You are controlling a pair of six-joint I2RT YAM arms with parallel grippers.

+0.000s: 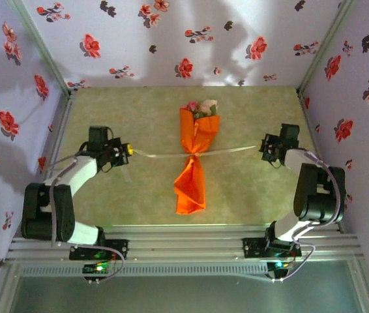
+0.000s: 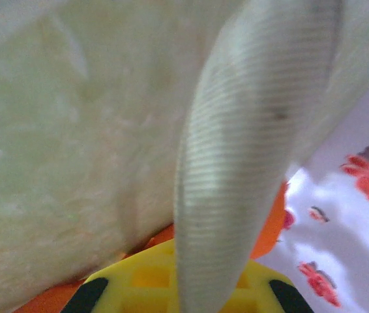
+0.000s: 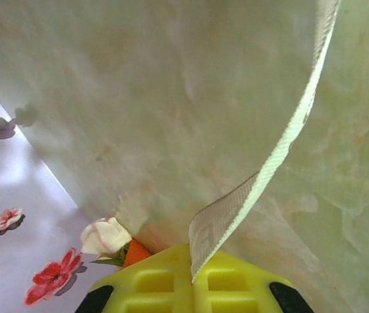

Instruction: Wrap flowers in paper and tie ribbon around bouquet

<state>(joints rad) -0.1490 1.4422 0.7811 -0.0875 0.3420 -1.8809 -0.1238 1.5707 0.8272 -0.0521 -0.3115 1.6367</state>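
While the left gripper [image 1: 127, 149] and right gripper [image 1: 263, 149] each clamp one end of the ribbon [image 1: 158, 154], an even, level outward pull would best cinch it without dragging the bouquet [image 1: 194, 140]; this lies at the middle of the table [image 1: 250, 189], an orange cone pinched at its waist, pink and cream flowers [image 1: 201, 106] at its far end.

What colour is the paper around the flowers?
The paper is bright orange, clearest in the top external view.
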